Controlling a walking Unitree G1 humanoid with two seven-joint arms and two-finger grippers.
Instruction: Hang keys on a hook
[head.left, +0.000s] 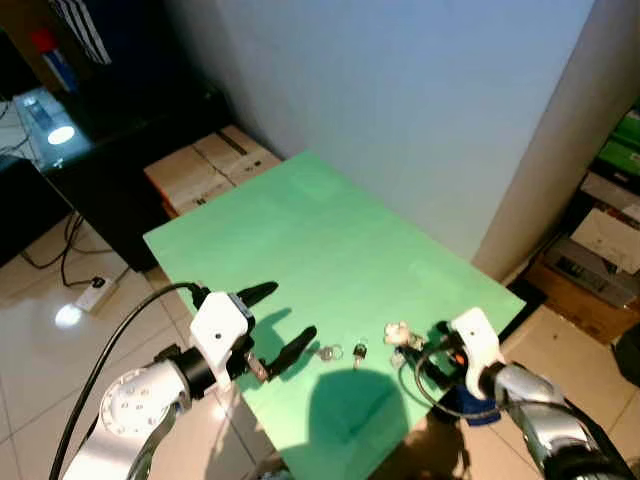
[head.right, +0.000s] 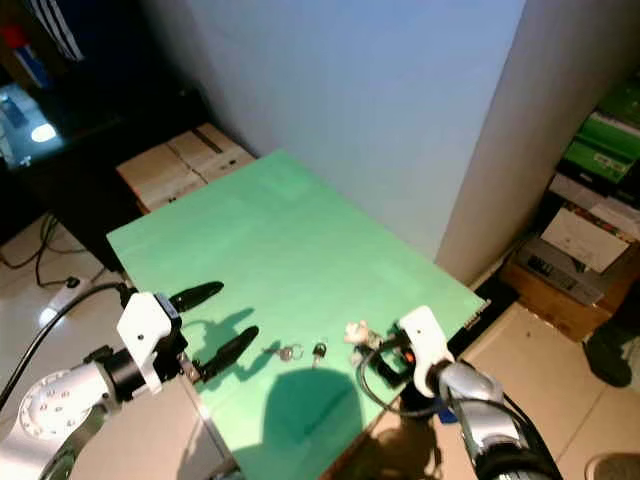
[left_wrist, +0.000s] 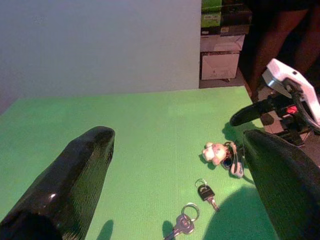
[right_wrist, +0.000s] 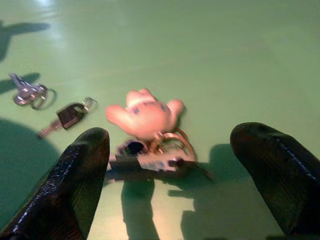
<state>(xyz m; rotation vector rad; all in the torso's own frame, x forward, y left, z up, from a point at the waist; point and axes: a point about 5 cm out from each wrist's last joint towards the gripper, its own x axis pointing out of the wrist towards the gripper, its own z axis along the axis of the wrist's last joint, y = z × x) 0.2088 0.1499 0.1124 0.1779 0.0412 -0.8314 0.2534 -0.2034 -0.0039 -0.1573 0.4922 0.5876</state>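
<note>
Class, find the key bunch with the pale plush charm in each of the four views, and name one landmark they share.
Left eye: key bunch, near table edge.
Right eye, lower centre.
Left wrist, right of centre.
Right wrist, centre.
Landmark: black-headed key beside it.

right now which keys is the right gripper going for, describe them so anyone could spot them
On the green table, near its front edge, three key sets lie in a row. The bunch with the pale plush charm lies between the open right gripper's black fingers; the other two are bare.
</note>
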